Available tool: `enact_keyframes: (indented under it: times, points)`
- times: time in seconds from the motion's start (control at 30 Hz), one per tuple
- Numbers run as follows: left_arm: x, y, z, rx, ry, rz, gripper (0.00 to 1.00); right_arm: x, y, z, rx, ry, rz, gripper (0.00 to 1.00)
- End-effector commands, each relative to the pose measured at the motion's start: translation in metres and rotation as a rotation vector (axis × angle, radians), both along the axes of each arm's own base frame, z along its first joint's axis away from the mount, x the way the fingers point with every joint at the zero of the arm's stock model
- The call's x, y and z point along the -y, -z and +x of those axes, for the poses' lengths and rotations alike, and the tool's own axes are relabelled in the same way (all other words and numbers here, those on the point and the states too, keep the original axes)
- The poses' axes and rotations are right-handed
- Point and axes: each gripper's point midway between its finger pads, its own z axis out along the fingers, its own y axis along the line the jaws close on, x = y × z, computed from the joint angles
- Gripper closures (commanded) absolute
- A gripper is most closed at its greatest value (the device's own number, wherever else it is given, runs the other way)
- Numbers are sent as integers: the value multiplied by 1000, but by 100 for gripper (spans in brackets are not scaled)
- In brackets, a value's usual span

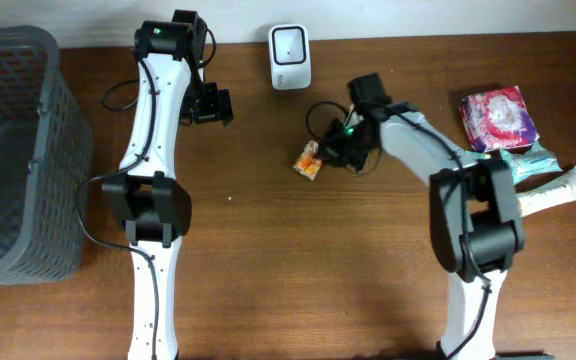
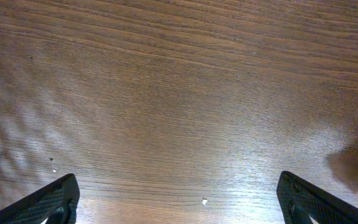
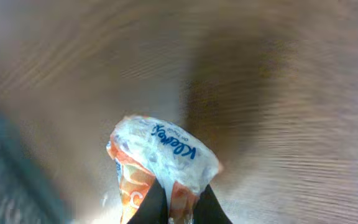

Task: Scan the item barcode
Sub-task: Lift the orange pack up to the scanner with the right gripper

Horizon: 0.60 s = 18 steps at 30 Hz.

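Right gripper [image 3: 180, 202] is clamped on the tissue packet [image 3: 160, 155] at lower centre; it looks soft and light (slippery film, I think), so you should grip its edge.

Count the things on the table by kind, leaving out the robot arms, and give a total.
Grey basket: 1
White scanner: 1
Packaged goods: 4 (orange packet, red packet, teal packet, white tube)
Total: 6
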Motion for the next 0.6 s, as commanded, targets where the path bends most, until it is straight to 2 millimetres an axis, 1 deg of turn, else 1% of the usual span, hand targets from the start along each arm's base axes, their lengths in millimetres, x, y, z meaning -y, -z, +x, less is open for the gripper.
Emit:
enact_keyframes:
  times: [0.0, 0.07, 0.1, 0.17, 0.2, 0.23, 0.27, 0.3, 0.37, 0.47, 0.57]
  points:
    - [-3, -4, 2, 14, -7, 9, 1, -10, -90, 7, 303, -290, 261, 95]
    - [-3, -4, 2, 14, -7, 9, 1, -2, -103, 7, 309, -283, 343, 96]
    - [-3, -4, 2, 14, -7, 9, 1, 5, -117, 2, 300, -291, 448, 96]
    - [-3, -4, 2, 14, -7, 9, 1, 11, -128, 3, 326, -299, 512, 96]
    - [-3, -4, 2, 14, -7, 9, 1, 9, -138, 3, 410, -362, 550, 96]
    - [-3, -4, 2, 14, -7, 9, 1, 4, -157, -5, 566, -489, 637, 96]
    - [-3, -4, 2, 14, -7, 9, 1, 1, -175, -15, 672, -572, 731, 96]
    - [-3, -4, 2, 14, -7, 9, 1, 0, -181, -18, 712, -599, 767, 96]
    - [-3, -4, 2, 14, -7, 9, 1, -1, -189, -21, 758, -629, 805, 96]
    - [-3, -4, 2, 14, -7, 9, 1, -11, -191, -26, 789, -671, 815, 96]
    - [-3, -4, 2, 14, -7, 9, 1, -34, -191, -39, 783, -727, 837, 96]
